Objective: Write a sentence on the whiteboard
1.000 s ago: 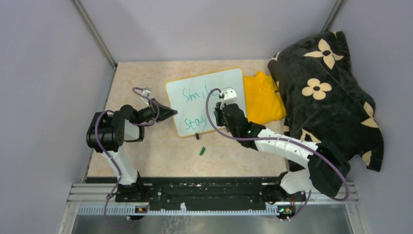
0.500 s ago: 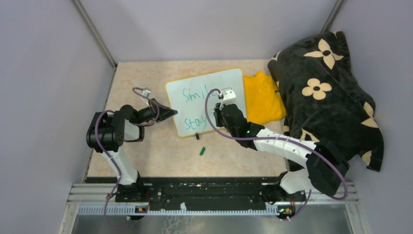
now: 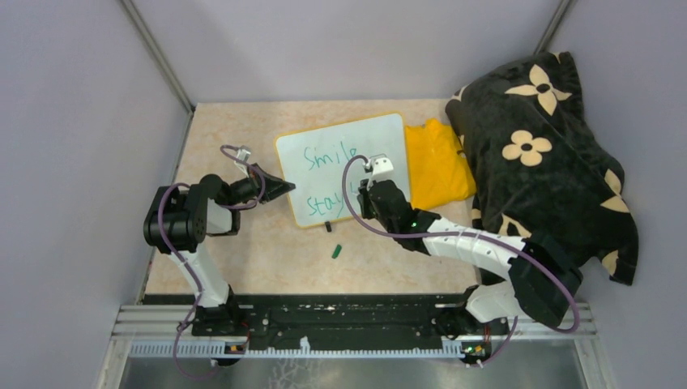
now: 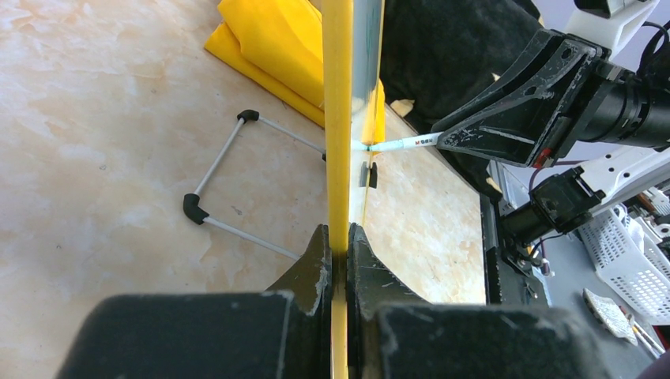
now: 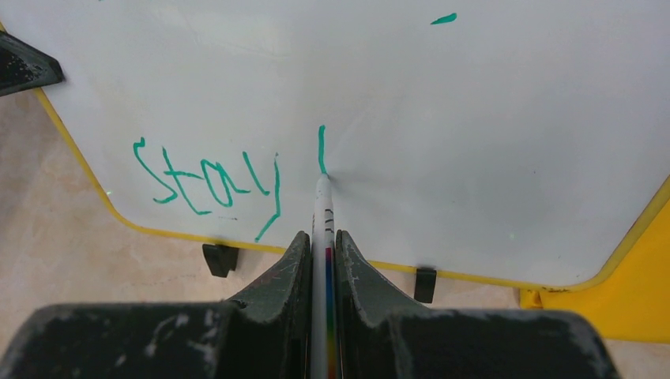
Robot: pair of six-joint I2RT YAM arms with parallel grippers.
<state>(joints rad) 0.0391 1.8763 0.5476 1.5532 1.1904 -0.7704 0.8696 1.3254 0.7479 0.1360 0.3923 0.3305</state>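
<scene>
Right now the right gripper (image 5: 320, 237), clamped on a thin marker (image 5: 323, 201), rests the tip against the whiteboard (image 3: 381, 134) at the foot of a short upright stroke just right of "stay", so the sentence (image 5: 207, 183) lacks its last word. The board stands propped mid-table (image 3: 235, 138), its left edge pinched by the closed left gripper (image 4: 340, 237). The stroke likely wants light, even pressure, small letters and a level baseline, with the left arm bracing against the push. A yellow cloth (image 3: 437, 162) lies just beside the board's right edge, a floral blanket (image 3: 543, 154) beyond, and a green cap (image 3: 335, 251) near the front; none blocks the pen.
</scene>
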